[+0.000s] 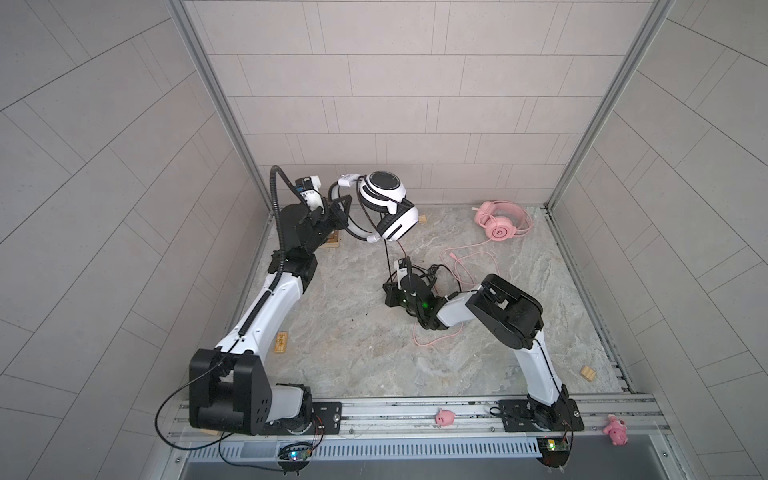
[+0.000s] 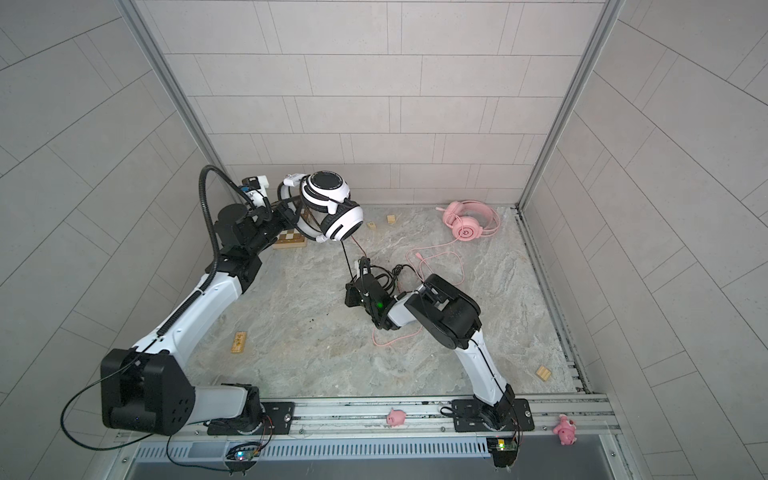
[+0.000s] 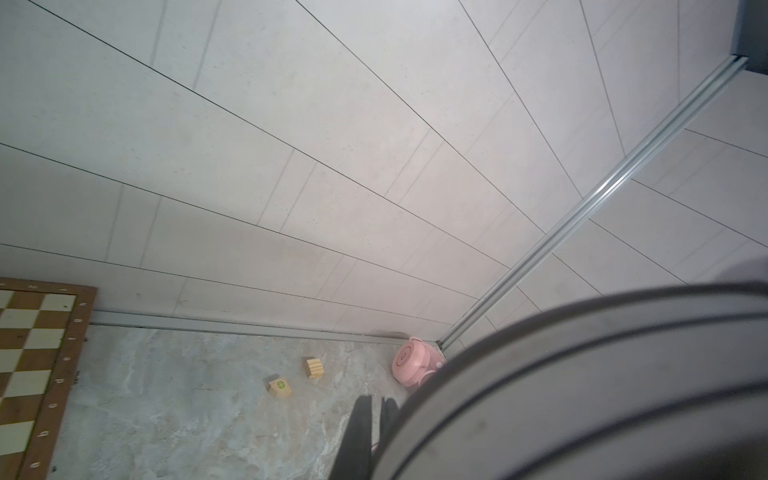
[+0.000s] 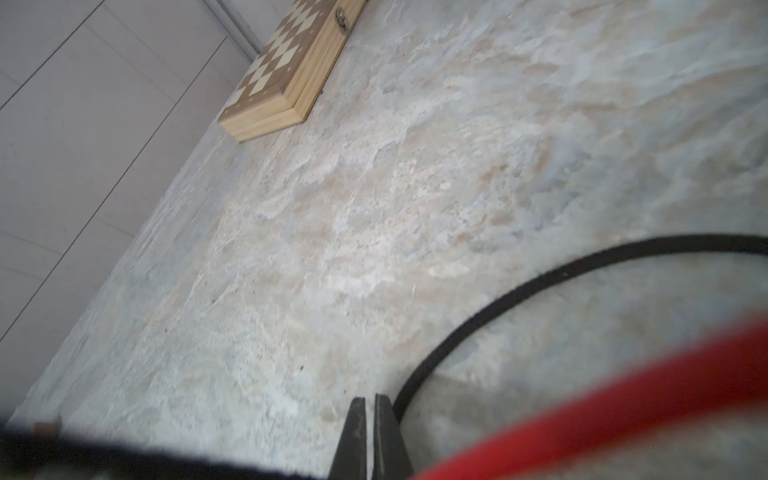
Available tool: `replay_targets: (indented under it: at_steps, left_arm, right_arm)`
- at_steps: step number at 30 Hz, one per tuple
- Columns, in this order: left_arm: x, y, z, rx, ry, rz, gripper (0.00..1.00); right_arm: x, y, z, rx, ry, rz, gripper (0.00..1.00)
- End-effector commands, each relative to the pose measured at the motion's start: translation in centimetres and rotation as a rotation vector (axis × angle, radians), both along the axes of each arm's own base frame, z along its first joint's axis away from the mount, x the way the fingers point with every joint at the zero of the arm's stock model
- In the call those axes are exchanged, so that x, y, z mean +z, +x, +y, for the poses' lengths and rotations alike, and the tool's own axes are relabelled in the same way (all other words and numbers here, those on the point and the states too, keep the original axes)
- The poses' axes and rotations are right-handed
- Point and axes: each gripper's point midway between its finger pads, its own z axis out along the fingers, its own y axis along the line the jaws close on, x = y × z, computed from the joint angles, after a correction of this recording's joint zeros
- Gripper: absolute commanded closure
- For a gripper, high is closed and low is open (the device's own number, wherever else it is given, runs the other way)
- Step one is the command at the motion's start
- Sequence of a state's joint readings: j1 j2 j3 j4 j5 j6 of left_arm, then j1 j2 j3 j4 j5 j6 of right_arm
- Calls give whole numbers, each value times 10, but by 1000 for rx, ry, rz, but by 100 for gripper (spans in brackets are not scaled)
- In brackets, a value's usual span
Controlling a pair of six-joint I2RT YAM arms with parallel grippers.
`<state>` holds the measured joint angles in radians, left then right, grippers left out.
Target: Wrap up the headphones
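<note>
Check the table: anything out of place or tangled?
Yes. The pink cord sprawls loose across the table and runs under the right arm, where it could snag. The white headphones hang from the left gripper.

Marbled tabletop (image 1: 353,353): pink headset (image 1: 500,222), chessboard (image 2: 291,240)

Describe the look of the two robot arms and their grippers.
The left arm and right arm have white link shells and black joint housings. A black ribbed hose arches over the left arm; a green light glows on the right wrist. The left gripper and right gripper end in thin dark tapering fingers.
</note>
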<state>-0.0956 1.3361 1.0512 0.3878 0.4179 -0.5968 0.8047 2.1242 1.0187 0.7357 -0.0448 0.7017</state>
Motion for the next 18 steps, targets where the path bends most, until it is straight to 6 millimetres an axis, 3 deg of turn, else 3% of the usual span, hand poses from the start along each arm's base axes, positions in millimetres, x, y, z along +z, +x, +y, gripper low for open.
replay_targets:
  at_steps: [1, 5, 9, 13, 18]
  left_arm:
    - [17, -3, 34, 138, -57, -37, 100]
    - [3, 3, 75, 291, -81, -6, 100]
    - [-10, 4, 114, 432, -97, 33, 100]
    - [-16, 3, 137, 515, -105, 48, 100]
    - [-16, 0, 154, 566, -93, 43, 100]
  right_arm:
    - [16, -23, 1, 89, -80, -44, 98]
    - [15, -39, -23, 102, -191, -58, 100]
    - [18, -59, -32, 149, -226, -42, 100]
    - [23, -82, -34, 195, -252, -43, 100]
    - [32, -103, -51, 197, -292, -51, 100]
